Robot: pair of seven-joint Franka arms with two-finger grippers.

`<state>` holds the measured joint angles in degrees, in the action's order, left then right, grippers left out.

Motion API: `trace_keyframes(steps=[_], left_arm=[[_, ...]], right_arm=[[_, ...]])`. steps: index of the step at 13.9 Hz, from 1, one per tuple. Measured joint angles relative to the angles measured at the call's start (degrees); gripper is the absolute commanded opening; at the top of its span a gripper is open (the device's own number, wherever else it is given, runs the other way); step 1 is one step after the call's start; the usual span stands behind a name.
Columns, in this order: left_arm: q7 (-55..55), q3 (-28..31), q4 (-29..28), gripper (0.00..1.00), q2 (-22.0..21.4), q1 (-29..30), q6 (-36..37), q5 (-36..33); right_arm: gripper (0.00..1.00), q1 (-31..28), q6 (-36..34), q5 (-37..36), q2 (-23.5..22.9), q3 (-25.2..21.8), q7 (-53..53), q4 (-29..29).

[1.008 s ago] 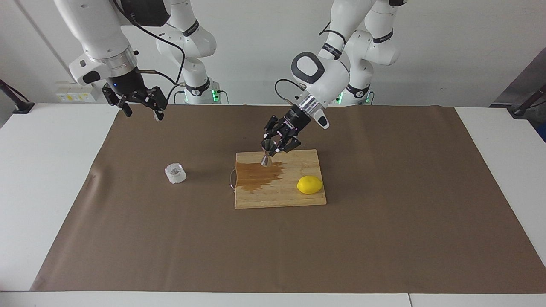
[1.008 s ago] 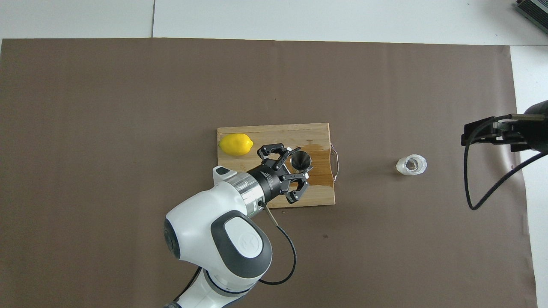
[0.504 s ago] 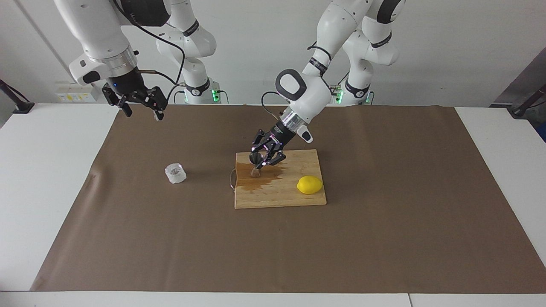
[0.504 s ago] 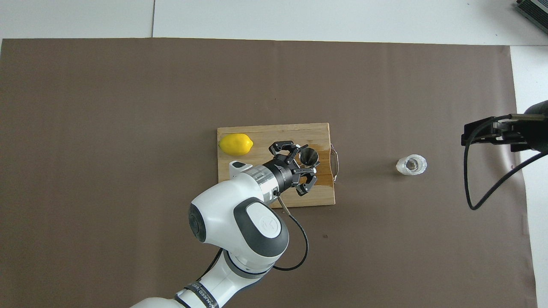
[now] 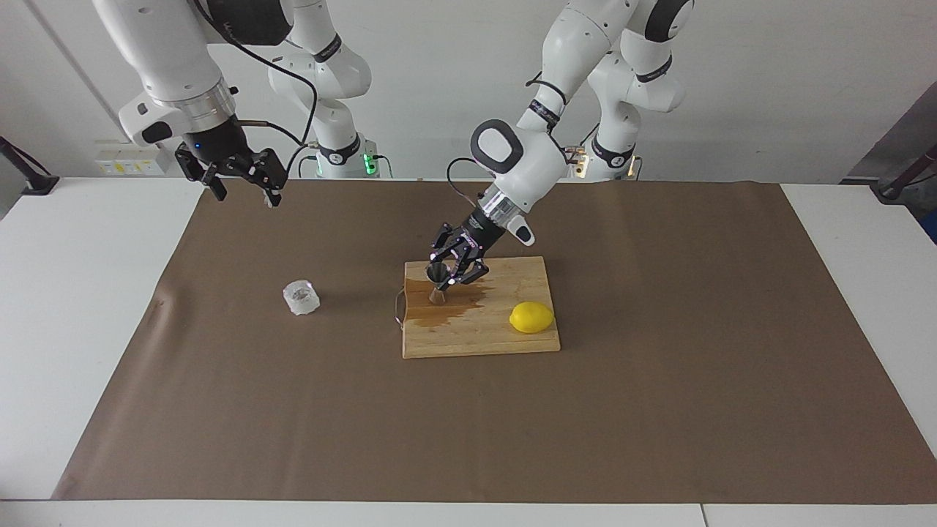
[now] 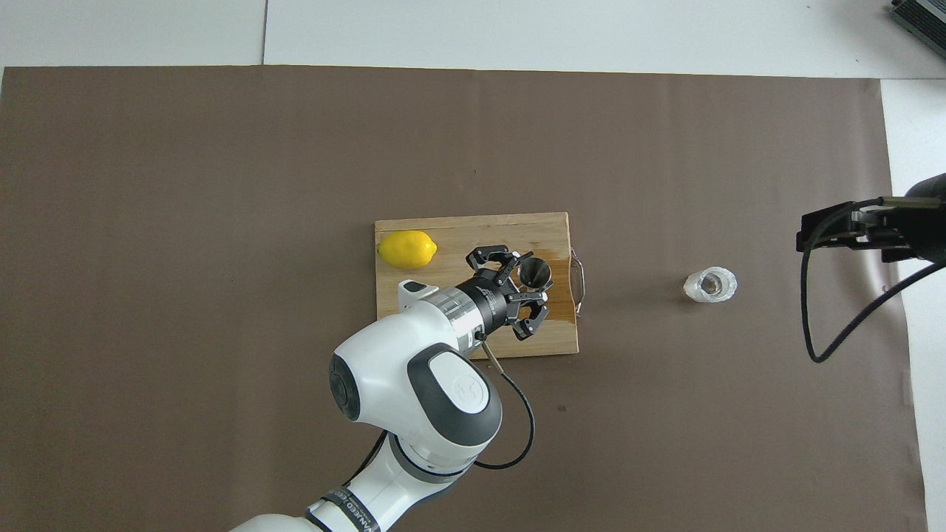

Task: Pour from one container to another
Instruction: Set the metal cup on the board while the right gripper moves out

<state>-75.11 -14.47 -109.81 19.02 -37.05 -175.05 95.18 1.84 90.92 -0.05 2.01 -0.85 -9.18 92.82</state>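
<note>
A: The small shiny steel hourglass-shaped jigger is seen upright on the pale wooden cutting board, at the board's end toward the right arm, and it is clamped at its upper cone by the left tool, whose fingertips are pinched tight on it.

B: A dark wet stain is spread across the board around the jigger's foot. Whether anything is left inside the steel cup cannot be told; from overhead only a dark hollow is shown.

A: For this step the jigger is best kept level and set down squarely, with the grip released only once the foot is flat. On a wet board a narrow base can be expected to slide or tip.

B: The squat clear faceted glass tumbler is stood on the brown paper over the bench, well apart from the board, toward the right arm's end. Its contents cannot be made out.

A: The right tool is held high over the brown paper's edge, spread wide and empty; that arm is kept waiting.

B: A yellow lemon is left on the board toward the left arm's end, clear of the stain.
</note>
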Motion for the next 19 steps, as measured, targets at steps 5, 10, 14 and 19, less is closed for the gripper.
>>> trace_keyframes(steps=[5, 10, 14, 19], left_arm=[[0.15, -0.20, 0.00, 0.38, 0.13, -0.19, -0.60, -0.01], [0.37, -0.25, -0.02, 0.39, 0.49, -0.22, -0.83, -0.03], [0.61, -0.36, -0.01, 1.00, 0.65, -0.28, -1.14, -0.04], [0.75, -0.46, 0.06, 1.00, 0.76, -1.06, -3.11, -0.05]], right_arm=[[1.00, -0.12, 1.54, 0.00, 0.00, -0.03, 7.48, 0.68], [1.00, -2.05, 2.44, 0.00, 0.02, -0.31, 25.46, 2.72], [1.00, -2.34, 4.72, 0.00, 0.38, -0.34, 43.59, 5.46], [1.00, -3.78, 11.42, 0.62, 2.35, -0.43, 68.16, 13.55]])
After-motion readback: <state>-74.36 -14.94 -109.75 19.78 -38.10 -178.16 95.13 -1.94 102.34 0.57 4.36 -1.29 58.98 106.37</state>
